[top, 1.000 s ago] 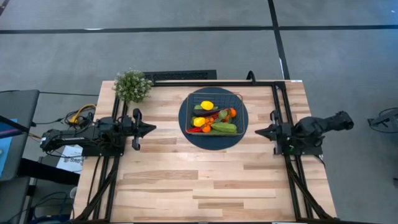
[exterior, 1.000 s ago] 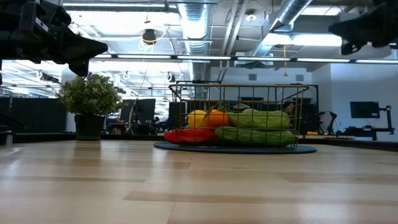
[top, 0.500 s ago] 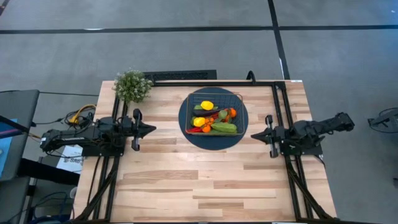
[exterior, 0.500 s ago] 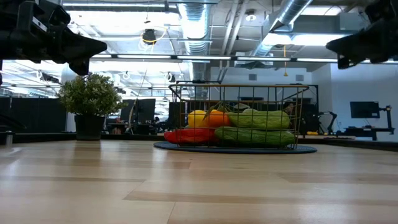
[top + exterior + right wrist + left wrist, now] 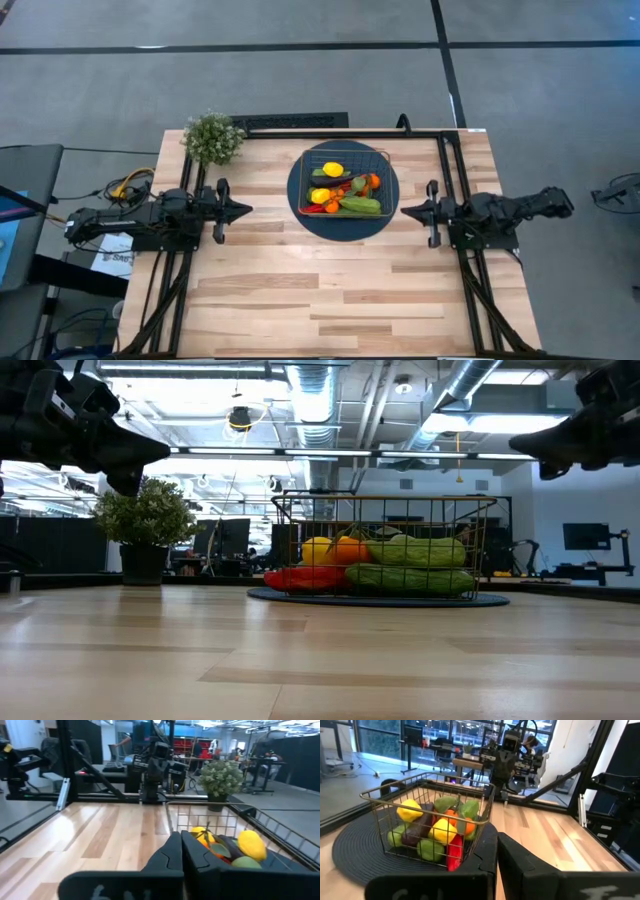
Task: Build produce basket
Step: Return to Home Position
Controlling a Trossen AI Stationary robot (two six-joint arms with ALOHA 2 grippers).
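Note:
The wire basket stands on a round dark mat at the table's middle, toward the far edge. Produce fills it: yellow lemons, green cucumbers, a red pepper, small oranges. In the low view the basket shows cucumbers along its near side. My left gripper is shut and hovers left of the mat. My right gripper is shut and hovers right of the mat. Both wrist views show the basket ahead of the shut fingers.
A bushy green potted plant stands at the table's far left corner. A black frame rail runs along the far edge and down both sides. Bare wood stretches across the near half of the table.
My right gripper has moved only slightly, staying shut. My left gripper has held almost still. The basket and produce have not moved.

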